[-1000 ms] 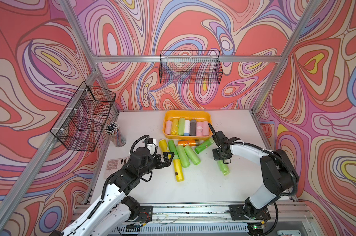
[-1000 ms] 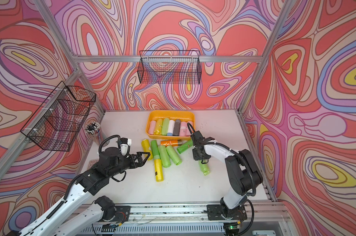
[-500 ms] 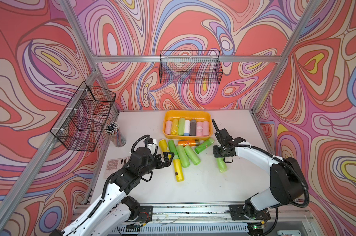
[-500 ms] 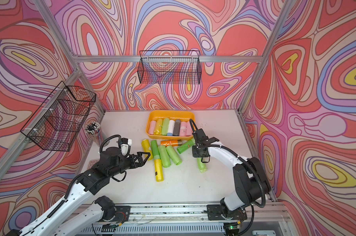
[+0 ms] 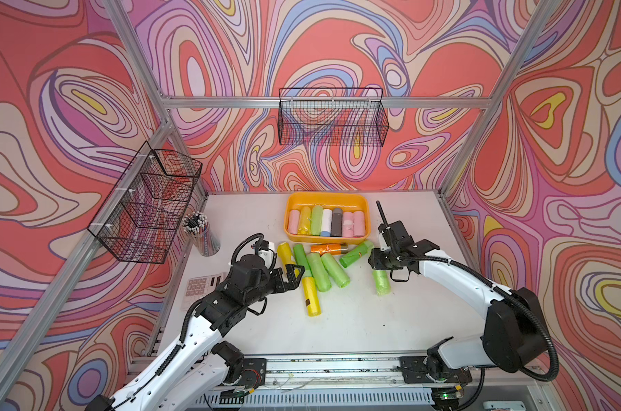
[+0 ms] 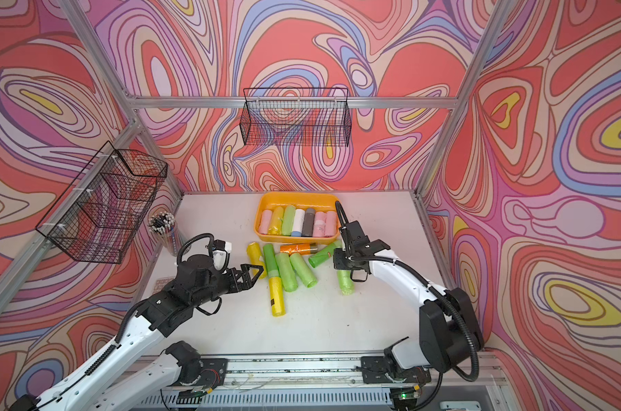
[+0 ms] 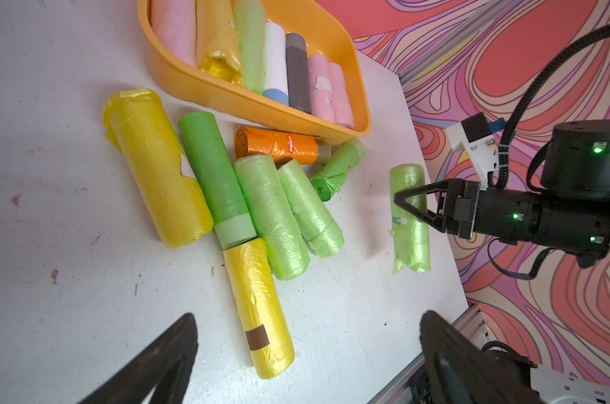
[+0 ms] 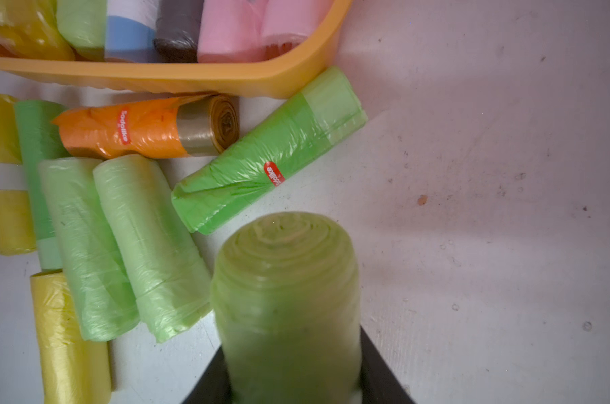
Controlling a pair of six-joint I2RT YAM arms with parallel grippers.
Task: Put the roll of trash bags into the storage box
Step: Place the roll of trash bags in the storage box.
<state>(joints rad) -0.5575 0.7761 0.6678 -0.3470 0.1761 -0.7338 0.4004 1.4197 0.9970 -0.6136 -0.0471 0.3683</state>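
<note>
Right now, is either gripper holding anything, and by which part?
The right gripper clamps a light green roll across its sides, near mid-length. The left gripper is open and empty.

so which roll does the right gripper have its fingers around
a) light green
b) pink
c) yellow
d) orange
a, the right gripper is closed on the light green roll, which fills the gap between its fingers in the right wrist view
</note>
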